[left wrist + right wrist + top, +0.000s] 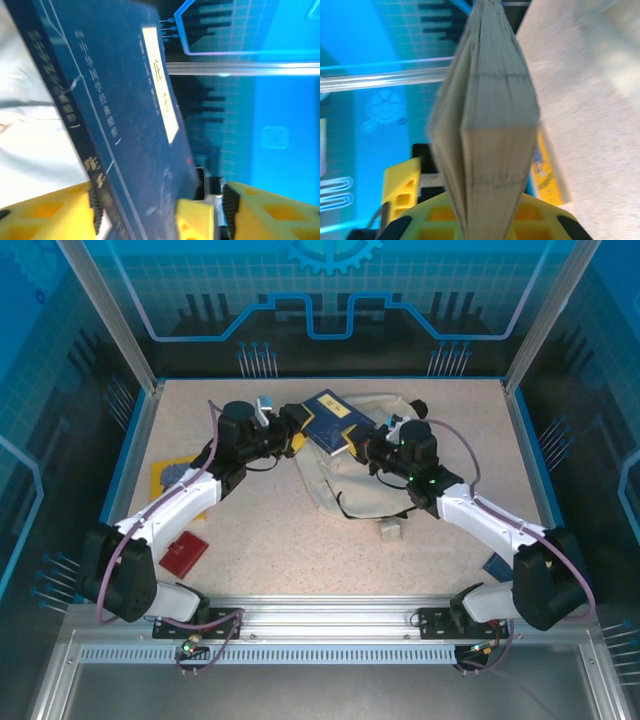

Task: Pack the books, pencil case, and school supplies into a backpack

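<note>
A dark navy book hangs tilted over the top of the cream-white backpack, between my two grippers. My right gripper is shut on the book's right edge. In the right wrist view the book's page edges rise straight out of that gripper. My left gripper is at the book's left edge with its jaws spread. In the left wrist view the book's cover and spine pass between the open gripper, with a gap on the right side. White backpack fabric lies behind.
A yellow book lies on the table left of the backpack, under the left arm, and a yellow book also appears in the right wrist view. A red flat item lies near the left base. A beige tag sits below the backpack.
</note>
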Robot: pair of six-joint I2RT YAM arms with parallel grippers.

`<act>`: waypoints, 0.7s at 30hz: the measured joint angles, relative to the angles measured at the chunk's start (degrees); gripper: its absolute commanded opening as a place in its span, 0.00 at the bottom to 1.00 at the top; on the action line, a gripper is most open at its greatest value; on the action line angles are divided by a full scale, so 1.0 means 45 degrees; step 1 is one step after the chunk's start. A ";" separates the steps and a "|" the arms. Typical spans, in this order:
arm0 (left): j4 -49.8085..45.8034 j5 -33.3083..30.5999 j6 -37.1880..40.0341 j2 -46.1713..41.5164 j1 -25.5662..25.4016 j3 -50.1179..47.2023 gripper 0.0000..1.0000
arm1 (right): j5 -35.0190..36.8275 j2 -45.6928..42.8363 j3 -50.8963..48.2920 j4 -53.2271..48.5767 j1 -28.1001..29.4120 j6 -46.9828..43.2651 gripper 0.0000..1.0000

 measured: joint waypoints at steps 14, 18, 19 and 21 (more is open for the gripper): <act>-0.6018 -0.1545 0.7164 0.2302 -0.2516 0.3201 0.85 | 0.2108 -0.2900 0.2526 -1.0059 -0.2963 -0.6353 0.00; -0.7014 -0.2161 0.8660 0.3750 -0.3847 0.4478 0.81 | 0.2618 -0.3959 0.2259 -1.1536 -0.4206 -0.7179 0.00; -0.7242 -0.2346 0.9010 0.4172 -0.4177 0.4867 0.81 | 0.2710 -0.4269 0.2166 -1.1958 -0.4537 -0.7368 0.00; -0.7611 -0.2696 0.9530 0.4945 -0.4755 0.5591 0.82 | 0.2837 -0.4736 0.2021 -1.2619 -0.5110 -0.7650 0.00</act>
